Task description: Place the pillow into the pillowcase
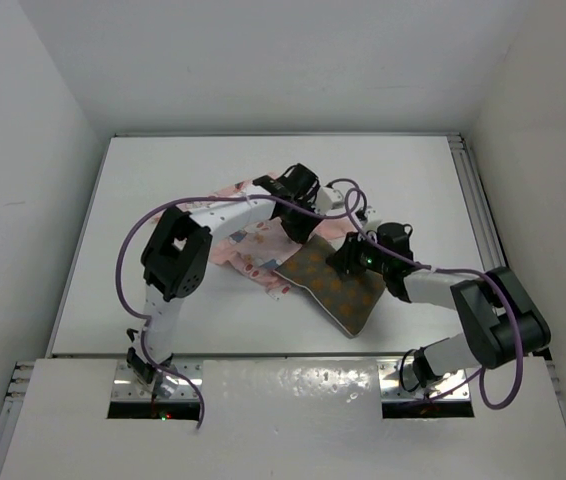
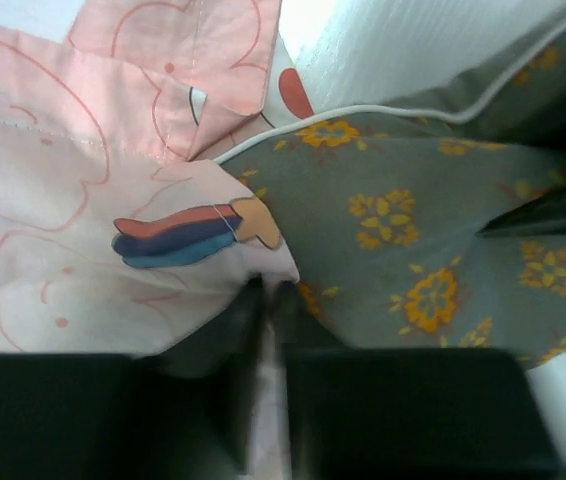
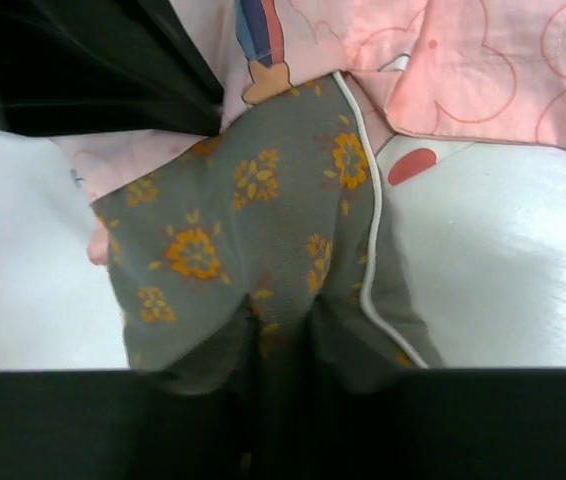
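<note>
The pillow (image 1: 335, 288) is olive-brown with orange flowers and pale piping, lying mid-table. It also shows in the left wrist view (image 2: 413, 240) and the right wrist view (image 3: 253, 220). The pink pillowcase (image 1: 253, 245) with rabbit print lies crumpled at its far-left end, overlapping the pillow's corner (image 2: 113, 180) (image 3: 483, 70). My left gripper (image 2: 271, 292) is shut on an edge of the pillowcase, right beside the pillow. My right gripper (image 3: 283, 305) is shut on a fold of the pillow. In the top view both grippers, left (image 1: 301, 222) and right (image 1: 353, 258), sit close together.
The white table (image 1: 163, 180) is enclosed by white walls. Purple cables (image 1: 128, 250) loop from both arms. A metal rail (image 1: 478, 210) runs along the table's right edge. The left arm's black body (image 3: 83, 60) fills the right wrist view's top left.
</note>
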### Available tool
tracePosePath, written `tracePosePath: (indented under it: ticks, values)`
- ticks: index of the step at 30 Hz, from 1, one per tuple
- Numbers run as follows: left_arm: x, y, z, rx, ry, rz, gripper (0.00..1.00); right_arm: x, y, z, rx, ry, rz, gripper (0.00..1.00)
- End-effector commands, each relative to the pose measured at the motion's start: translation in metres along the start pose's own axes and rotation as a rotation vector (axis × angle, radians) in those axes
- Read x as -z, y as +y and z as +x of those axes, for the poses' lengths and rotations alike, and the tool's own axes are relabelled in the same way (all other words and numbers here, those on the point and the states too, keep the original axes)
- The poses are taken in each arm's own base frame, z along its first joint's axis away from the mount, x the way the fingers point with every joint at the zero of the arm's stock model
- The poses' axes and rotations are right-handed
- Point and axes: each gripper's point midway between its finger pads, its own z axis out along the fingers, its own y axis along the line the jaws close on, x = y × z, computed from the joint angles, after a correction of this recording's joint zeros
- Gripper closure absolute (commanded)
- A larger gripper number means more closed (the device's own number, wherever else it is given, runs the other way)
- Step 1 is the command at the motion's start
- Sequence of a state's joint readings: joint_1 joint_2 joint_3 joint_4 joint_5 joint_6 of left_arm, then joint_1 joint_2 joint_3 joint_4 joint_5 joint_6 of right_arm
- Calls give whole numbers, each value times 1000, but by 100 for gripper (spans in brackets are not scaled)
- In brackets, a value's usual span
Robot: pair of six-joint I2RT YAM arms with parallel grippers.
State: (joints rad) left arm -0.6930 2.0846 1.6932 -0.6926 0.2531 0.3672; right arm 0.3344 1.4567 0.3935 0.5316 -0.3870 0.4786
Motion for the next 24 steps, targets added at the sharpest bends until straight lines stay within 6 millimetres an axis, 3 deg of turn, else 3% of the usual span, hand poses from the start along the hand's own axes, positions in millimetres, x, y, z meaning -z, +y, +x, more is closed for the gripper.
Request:
tracePosePath:
  ticks: [1, 2, 4, 6, 8, 14, 19, 24]
  values:
    - [-4, 1, -10, -18, -20, 0, 98, 4, 19, -8, -1, -41, -83, 84]
    - [-3, -1, -11, -17, -19, 7, 100, 5, 20, -7, -1, -36, -84, 96]
    - [6, -1, -22, -16, -36, 10, 100, 6, 24, -13, 14, -48, -98, 100]
    - [17, -6, -26, -18, -25, 27, 100, 8, 30, -23, 25, -90, -115, 100]
    - [32, -9, -45, -62, -56, 21, 100, 11, 38, -34, 38, -127, -136, 100]
    - [76, -33, -75, -143, -131, 101, 100, 32, 58, -104, 131, -348, -109, 100]
    - [89, -34, -75, -209, -130, 100, 100, 65, 78, -158, 228, -543, -91, 100]
    - [96, -39, -80, -242, -156, 119, 100, 88, 90, -182, 235, -668, -80, 100]
